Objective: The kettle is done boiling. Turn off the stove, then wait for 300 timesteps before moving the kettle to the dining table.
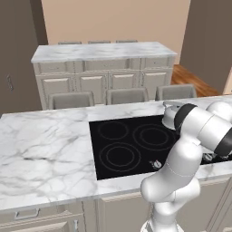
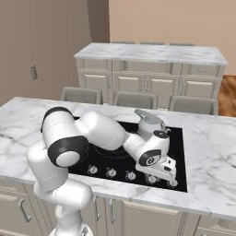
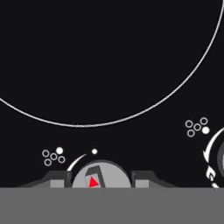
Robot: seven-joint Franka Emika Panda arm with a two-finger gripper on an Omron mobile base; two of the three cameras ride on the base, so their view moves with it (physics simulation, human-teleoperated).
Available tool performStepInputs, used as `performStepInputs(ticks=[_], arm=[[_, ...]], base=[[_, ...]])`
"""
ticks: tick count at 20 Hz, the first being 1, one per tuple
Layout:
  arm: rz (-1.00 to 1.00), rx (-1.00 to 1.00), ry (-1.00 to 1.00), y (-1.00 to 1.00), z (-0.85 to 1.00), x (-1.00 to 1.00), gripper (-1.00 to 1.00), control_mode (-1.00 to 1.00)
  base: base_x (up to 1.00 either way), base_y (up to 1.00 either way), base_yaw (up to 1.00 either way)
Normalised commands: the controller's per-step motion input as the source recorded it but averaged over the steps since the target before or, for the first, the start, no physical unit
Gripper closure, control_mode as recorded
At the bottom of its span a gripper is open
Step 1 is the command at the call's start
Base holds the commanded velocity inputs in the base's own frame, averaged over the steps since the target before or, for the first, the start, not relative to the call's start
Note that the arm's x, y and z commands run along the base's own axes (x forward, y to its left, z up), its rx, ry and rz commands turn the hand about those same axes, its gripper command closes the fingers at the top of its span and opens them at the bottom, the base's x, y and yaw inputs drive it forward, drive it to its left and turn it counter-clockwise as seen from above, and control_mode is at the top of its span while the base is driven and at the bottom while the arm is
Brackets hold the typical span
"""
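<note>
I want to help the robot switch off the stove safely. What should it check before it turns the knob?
1. Hand down at the front knob row: ok.
2. Knob sits between the two fingers: ok.
3. Fingers actually squeezing the knob: cannot tell.
4. This knob belongs to the kettle's burner: cannot tell.
5. Kettle upright on the stove, clear of the hand: ok.
</note>
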Motion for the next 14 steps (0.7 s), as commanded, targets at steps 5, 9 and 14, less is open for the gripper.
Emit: performStepInputs(ticks=[5, 9, 14], arm=[[-0.29, 0.05, 0.02, 0.00, -0.12, -0.26, 1.00, -1.00], [-0.29, 0.03, 0.04, 0.00, -0.11, -0.14, -1.00, -1.00], [-0.15, 0.01, 0.00, 0.00, 0.04, -0.10, -1.00, -1.00]], base=[[0.00, 0.00, 0.00], [0.00, 0.00, 0.00], [0.00, 0.00, 0.00]])
